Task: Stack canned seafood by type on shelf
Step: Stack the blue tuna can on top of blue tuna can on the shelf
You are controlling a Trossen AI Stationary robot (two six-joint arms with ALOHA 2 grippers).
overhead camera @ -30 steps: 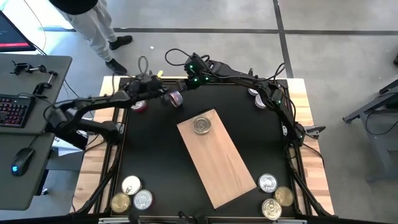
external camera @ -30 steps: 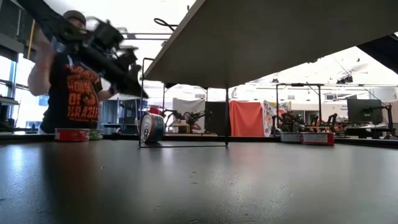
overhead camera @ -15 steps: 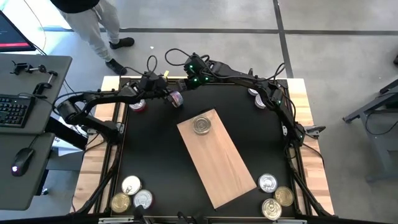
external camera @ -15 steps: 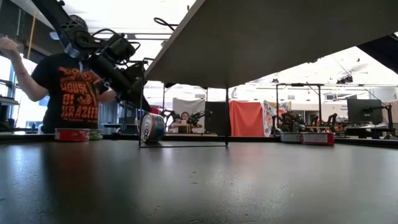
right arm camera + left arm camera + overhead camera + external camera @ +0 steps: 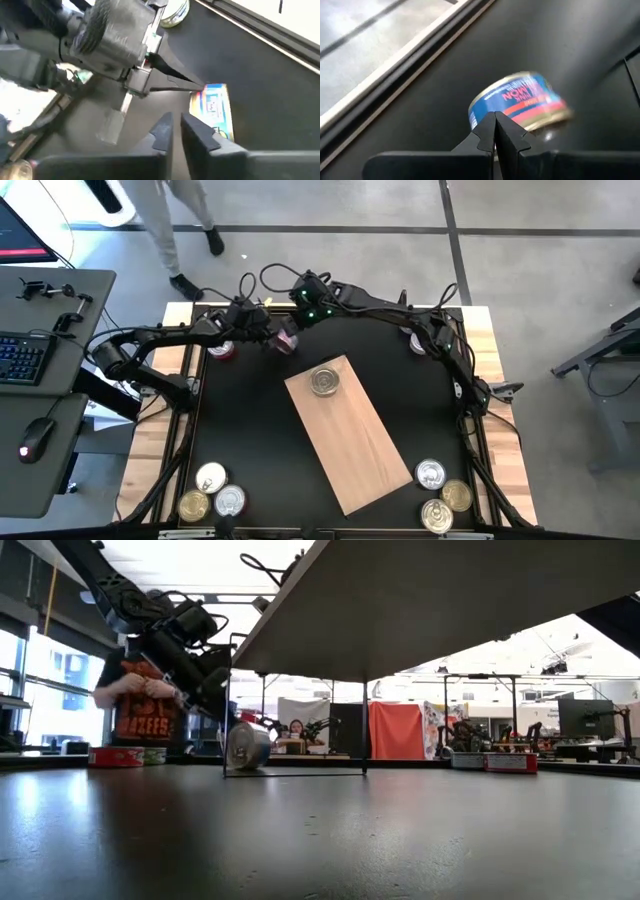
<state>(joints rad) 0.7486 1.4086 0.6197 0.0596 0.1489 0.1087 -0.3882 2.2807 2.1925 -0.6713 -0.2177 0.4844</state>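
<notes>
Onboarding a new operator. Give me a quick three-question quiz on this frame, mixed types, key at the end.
1. True or false: exactly one can sits on the wooden board.
2. Multiple choice: the blue-labelled can by the left claw is
A) flat on its base
B) tipped on its edge
C) stacked on another can
3. Fill in: the left claw's fingers are ____.

Key: 1 true; 2 B; 3 shut. The left wrist view shows the shut fingertips right at the tipped can, and the right claw points at it too.
</notes>
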